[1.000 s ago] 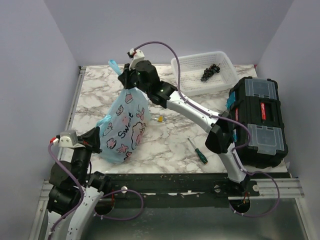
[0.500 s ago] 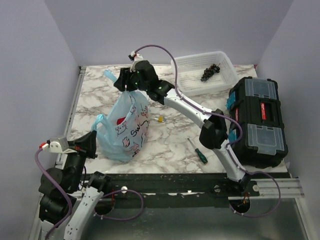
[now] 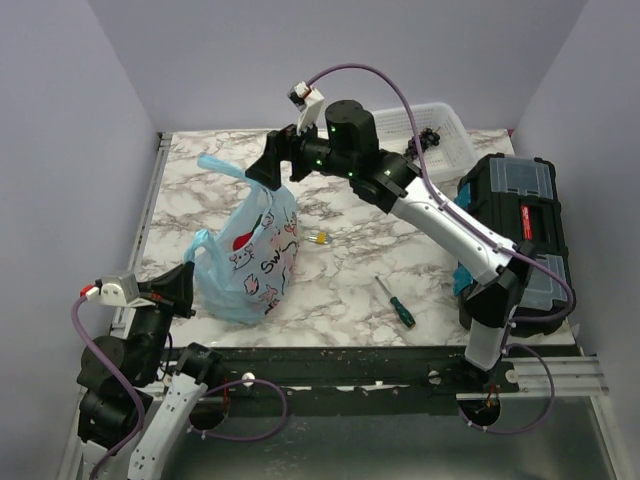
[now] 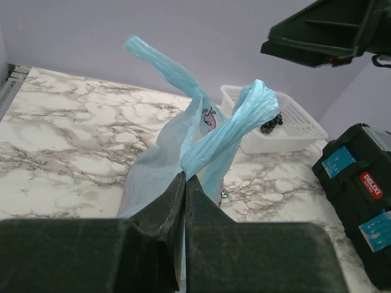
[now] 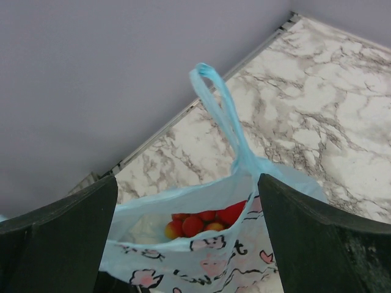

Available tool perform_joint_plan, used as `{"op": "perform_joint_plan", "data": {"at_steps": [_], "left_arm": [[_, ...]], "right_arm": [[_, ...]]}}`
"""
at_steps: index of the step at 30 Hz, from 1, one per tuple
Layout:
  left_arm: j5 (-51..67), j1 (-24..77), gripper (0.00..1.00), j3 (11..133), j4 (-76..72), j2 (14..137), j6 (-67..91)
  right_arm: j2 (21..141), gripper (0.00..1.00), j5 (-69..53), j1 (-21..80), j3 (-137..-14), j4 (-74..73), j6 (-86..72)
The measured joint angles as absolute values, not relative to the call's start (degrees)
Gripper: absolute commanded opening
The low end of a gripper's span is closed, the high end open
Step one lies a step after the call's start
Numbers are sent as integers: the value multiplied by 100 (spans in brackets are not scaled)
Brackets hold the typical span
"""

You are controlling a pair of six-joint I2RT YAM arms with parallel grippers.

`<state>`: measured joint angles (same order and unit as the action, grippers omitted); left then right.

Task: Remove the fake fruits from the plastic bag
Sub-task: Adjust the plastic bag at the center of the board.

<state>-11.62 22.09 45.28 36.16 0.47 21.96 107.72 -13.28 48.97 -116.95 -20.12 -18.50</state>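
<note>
Right wrist view shows the fake fruits (image 5: 204, 223) (red and orange ones) heaped inside the plastic bag (image 5: 183, 256), which stands on the marble table (image 5: 317, 104). Just above its mouth the right gripper (image 3: 272, 166) hangs spread wide, empty; the left gripper (image 4: 184, 186) pinches one handle at the near-left side.

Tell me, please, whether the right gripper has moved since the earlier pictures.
Yes: the right gripper released the plastic bag, and its wrist swung right, now covering the left end of the white basket.
</note>
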Motion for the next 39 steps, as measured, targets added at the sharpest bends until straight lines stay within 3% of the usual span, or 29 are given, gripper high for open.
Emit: {"op": "perform_joint_plan", "data": {"at_steps": [5,14,16,18,21,23,28,30,32,34,36,39], "left_arm": [[-1162,2206,0,4532,3621,47,2163],[-1157,2206,0,4611,3658,47,2165],[-1155,2209,0,4641,3658,47,2165],[-1149,2206,0,4648,3658,47,2165],[-1100,2206,0,4648,3658,47,2167],[-1039,2206,0,4648,3658,47,2165],[-930,2206,1,4735,3704,47,2119],[-910,2209,3,4812,3750,47,2084],[-888,2209,14,4901,3789,49,2036],[-854,2206,50,5015,3861,91,1964],[-823,2209,76,5175,3959,193,1922],[-781,2209,91,5704,4115,506,1833]], "right_arm": [[10296,100,-1979,5166,-11078,-1369,-1798],[10862,96,-3214,5964,-11037,-530,-2014],[10903,92,-3409,6082,-10982,-307,-2064],[10908,79,-3514,6143,-10956,-191,-2115],[10916,41,-3614,6149,-10956,-21,-2217],[10932,26,-3627,6149,-10960,14,-2263],[10895,1,-3693,6139,-10766,71,-2316],[10768,1,-3802,6145,-10416,204,-2392],[10683,1,-3872,6158,-10125,318,-2429],[10615,1,-3894,6184,-9876,403,-2447],[10519,1,-3894,6206,-9640,475,-2440],[10276,1,-3883,6230,-9209,561,-2394]]}}
